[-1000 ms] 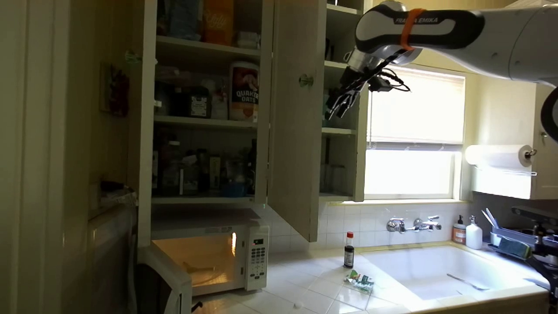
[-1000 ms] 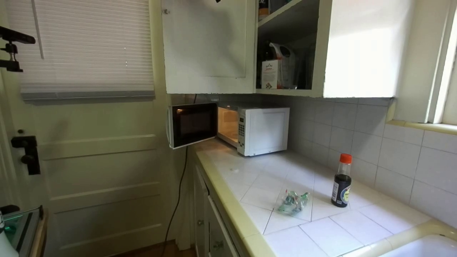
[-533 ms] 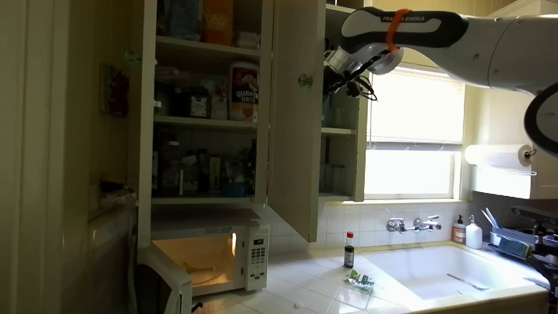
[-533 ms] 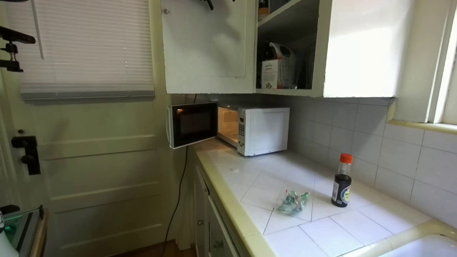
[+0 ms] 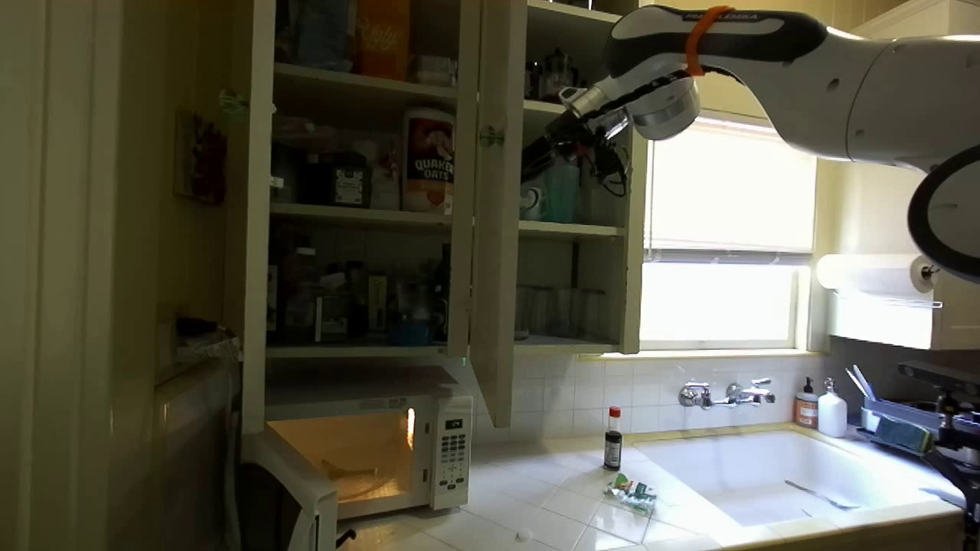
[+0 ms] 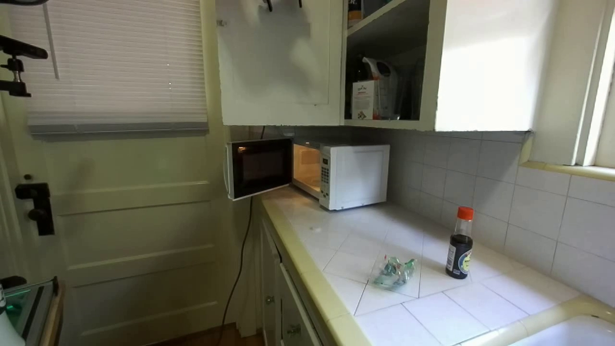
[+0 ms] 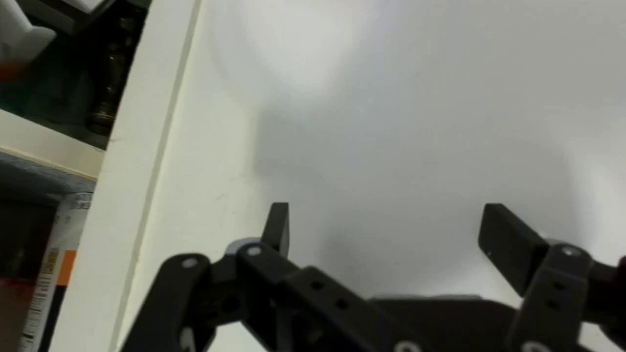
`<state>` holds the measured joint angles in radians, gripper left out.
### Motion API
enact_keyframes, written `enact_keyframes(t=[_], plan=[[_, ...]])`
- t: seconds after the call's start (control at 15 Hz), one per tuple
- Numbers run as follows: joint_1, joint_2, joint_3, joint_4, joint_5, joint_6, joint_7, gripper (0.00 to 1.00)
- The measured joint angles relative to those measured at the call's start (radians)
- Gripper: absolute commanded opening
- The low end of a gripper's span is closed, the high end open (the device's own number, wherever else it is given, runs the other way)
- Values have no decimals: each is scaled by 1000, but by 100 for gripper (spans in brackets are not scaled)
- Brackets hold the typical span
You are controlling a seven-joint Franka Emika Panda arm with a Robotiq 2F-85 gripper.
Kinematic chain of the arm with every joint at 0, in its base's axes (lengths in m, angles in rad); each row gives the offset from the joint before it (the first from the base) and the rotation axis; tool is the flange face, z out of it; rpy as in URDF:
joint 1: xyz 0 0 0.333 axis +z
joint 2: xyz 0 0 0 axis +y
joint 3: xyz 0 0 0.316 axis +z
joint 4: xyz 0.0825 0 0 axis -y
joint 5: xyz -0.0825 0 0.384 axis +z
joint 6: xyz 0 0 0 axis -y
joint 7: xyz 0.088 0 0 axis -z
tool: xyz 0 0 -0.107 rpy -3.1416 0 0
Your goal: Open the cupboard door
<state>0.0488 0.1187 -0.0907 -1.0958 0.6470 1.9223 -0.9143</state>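
Cupbd door (image 6: 279,65) (x1) swung further open, 1 gripper (image 7: 385,215) w/ 2 jaws wide apart just beside it.

The arm (image 5: 880,99) is white with black panels (image 5: 773,47) and pale lettering (image 5: 741,16); an orange band (image 5: 695,42) goes around it. The wrist (image 5: 664,119) has silver metal (image 5: 591,100) and black cables (image 5: 649,86). The gripper (image 7: 384,227) is black, with blocky fingertips (image 7: 508,242) and round, greyish screws (image 7: 254,251).
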Motion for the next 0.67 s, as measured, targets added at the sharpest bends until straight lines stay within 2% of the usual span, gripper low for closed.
enact_keyframes(t=[0.13, 0.2, 0.4, 0.67], plan=[[-1, 12, -1, 1, 27, -12, -11, 100], [1, 14, -6, 1, -18, -1, 11, 100], [4, 4, -26, 4, -184, 47, 92, 100], [8, -53, -40, -13, -443, 52, 223, 100]])
